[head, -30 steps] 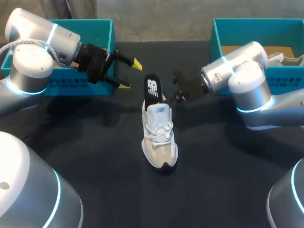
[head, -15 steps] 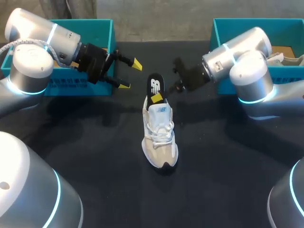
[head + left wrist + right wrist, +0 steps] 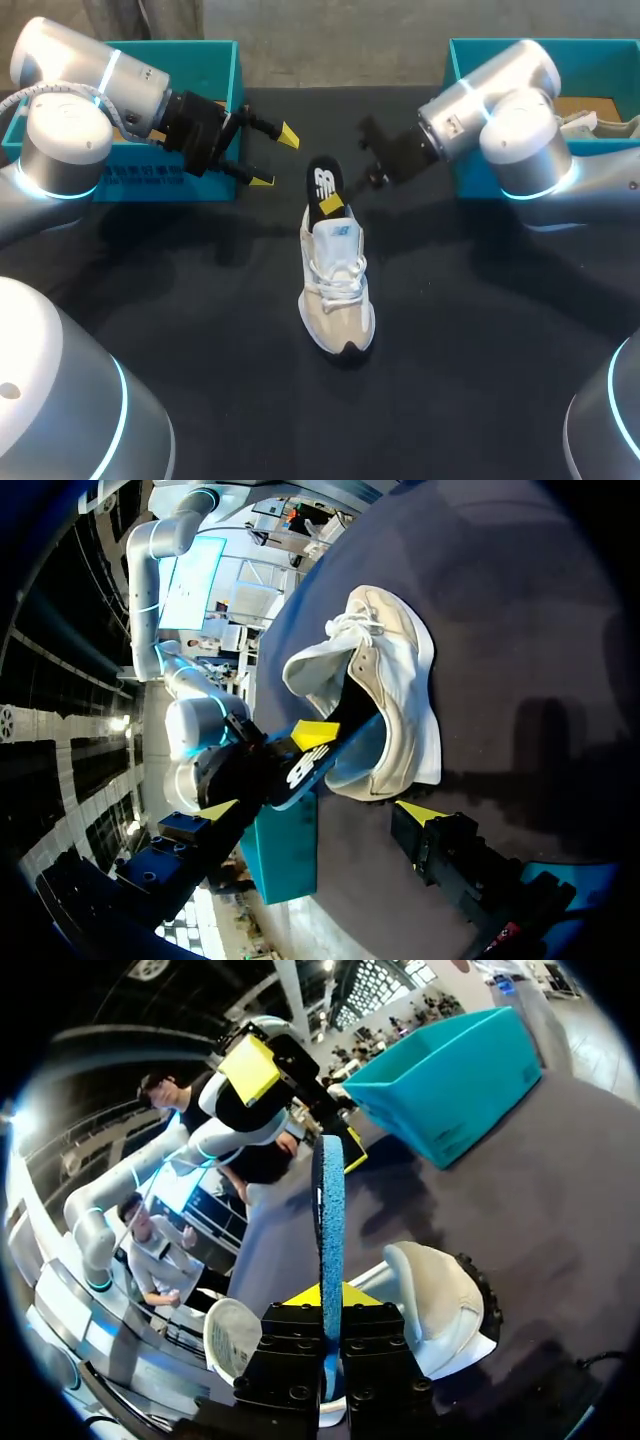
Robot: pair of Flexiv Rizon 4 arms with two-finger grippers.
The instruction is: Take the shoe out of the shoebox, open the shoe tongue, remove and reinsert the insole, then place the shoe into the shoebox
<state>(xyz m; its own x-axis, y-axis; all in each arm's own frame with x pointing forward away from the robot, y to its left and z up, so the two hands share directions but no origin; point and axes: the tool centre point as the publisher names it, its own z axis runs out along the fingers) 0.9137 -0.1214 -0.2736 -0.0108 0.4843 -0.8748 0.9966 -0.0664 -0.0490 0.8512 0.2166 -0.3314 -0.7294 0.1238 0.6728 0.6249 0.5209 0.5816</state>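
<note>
- Insole (image 3: 322, 188): dark with a white mark. It stands nearly upright just above the centre of the head view, and its lower end meets the heel opening of the shoe (image 3: 337, 285). In the right wrist view it shows edge-on, with a blue rim, rising from between my own fingers.
- Shoe: white and beige with a dark toe tip and its laces done up. It rests on its sole at the centre of the head view, on the dark table (image 3: 450, 350), outside both boxes. The toe points to the lower edge of the frame and the heel to the upper edge.
- Right gripper (image 3: 335, 200): clamped on the insole, one finger on each face, just above the shoe's heel. One yellow tip shows against the insole. My right arm enters from the upper right of the frame.
- Left gripper (image 3: 275, 158): fingers spread wide and holding nothing. It hangs at the upper left of centre, near the insole but apart from it. My left arm enters from the upper left.
- Left teal box (image 3: 236, 90): upper left corner of the frame, behind my left arm.
- Right teal box (image 3: 600, 44): upper right corner, behind my right arm, with a second pale shoe (image 3: 600, 125) lying inside it.
</note>
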